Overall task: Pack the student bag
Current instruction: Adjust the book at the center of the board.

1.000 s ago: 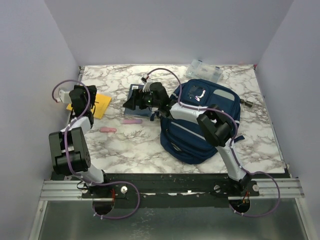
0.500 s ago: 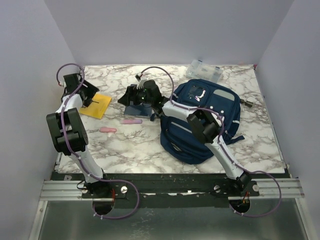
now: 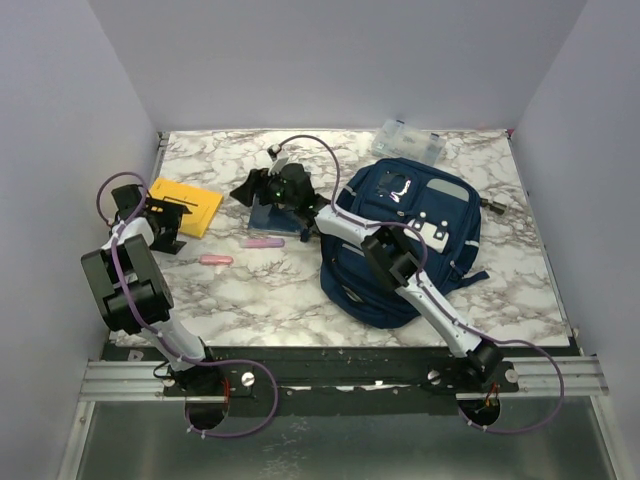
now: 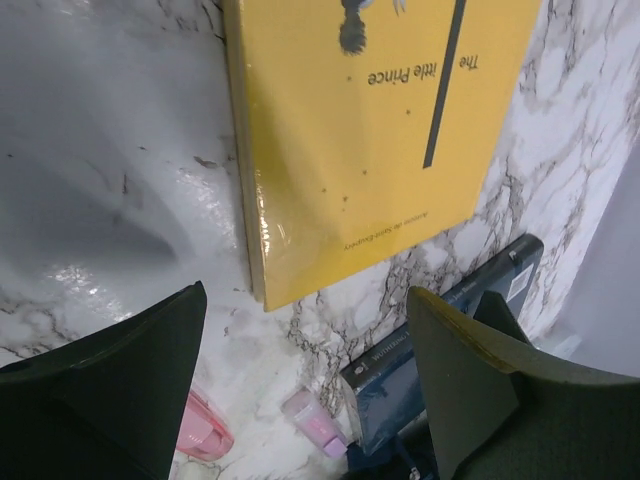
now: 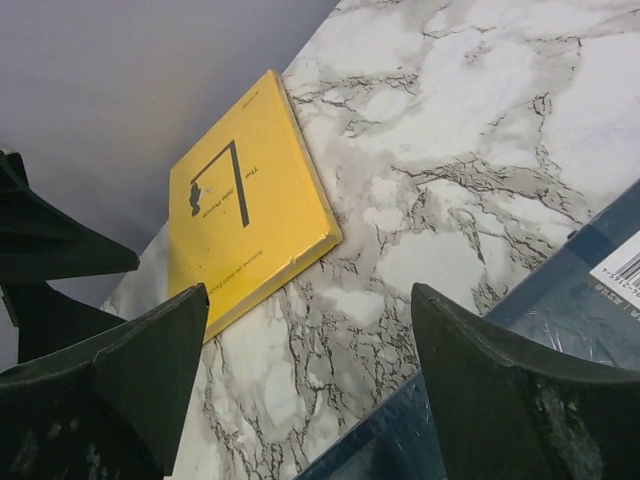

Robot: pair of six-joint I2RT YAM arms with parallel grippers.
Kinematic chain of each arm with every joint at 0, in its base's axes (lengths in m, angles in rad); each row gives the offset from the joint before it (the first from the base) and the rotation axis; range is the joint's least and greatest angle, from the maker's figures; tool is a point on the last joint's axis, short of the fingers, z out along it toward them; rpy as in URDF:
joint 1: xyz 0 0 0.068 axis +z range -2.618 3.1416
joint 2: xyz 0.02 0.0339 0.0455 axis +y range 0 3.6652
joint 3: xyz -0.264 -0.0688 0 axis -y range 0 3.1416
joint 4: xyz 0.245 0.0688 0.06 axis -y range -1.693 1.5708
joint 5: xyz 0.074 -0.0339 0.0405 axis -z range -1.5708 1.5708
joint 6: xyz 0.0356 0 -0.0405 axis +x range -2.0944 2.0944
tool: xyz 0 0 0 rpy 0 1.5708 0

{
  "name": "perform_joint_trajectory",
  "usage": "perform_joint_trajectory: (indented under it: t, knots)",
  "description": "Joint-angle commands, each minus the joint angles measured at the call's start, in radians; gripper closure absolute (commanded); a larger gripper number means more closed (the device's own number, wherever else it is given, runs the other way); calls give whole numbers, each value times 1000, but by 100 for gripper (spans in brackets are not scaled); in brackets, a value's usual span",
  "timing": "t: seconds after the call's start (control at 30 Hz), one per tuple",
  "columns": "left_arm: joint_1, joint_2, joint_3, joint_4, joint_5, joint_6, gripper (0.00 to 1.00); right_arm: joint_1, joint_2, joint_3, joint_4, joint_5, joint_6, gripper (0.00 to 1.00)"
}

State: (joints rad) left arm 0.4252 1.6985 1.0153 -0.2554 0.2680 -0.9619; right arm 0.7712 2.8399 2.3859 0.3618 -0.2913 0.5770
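Observation:
The student bag [image 3: 405, 245] lies flat, right of the table's middle, navy with grey stripes; I cannot tell whether it is open or zipped. My right arm reaches over it to the far left. My right gripper [image 3: 246, 188] [image 5: 310, 300] hangs open and empty above the far edge of a dark blue book [image 3: 268, 215] [image 5: 545, 340]. My left gripper [image 3: 176, 226] [image 4: 305, 300] is open and empty just in front of a yellow book [image 3: 186, 205] [image 4: 360, 140] [image 5: 248, 225]. A lilac tube [image 3: 264, 242] [image 4: 318, 425] and a pink item [image 3: 215, 260] [image 4: 205, 432] lie near the blue book [image 4: 440, 365].
A clear plastic compartment box [image 3: 408, 141] stands at the back edge behind the bag. A small metal object [image 3: 497, 206] lies at the table's right edge. Purple-grey walls close in on the left, back and right.
My left gripper has pulled back off the yellow book toward the near left and opened wider. My right gripper has slid left over the blue book.

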Motion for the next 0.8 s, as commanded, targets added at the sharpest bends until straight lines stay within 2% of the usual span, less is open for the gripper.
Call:
perform_joint_trajectory:
  t: [0.0,0.07,0.17,0.27,0.4,0.5,0.57,0.67,0.77]
  knots:
    - [18,0,0,25,17,-58,16,4,31,8,68,28,82,16]
    - [19,23,40,-12,11,-66,16,5,-1,-46,91,29,97,17]
    - [15,43,82,-101,-7,-135,23,5,-63,-137,130,28,103,18]
    - [-9,43,83,-111,-24,-201,23,5,-136,-229,160,17,104,19]
    - [-23,68,128,-151,-61,-259,28,5,-254,-373,218,-1,106,21]
    - [-25,73,144,-101,-91,-255,34,5,-349,-500,273,-5,109,22]
    - [-25,54,109,78,-74,-201,39,5,-410,-568,305,-12,112,21]
    - [-39,77,140,161,-92,-137,39,5,-465,-623,312,-35,114,22]
    - [-45,138,202,166,-57,-112,37,4,-506,-652,270,-67,96,22]
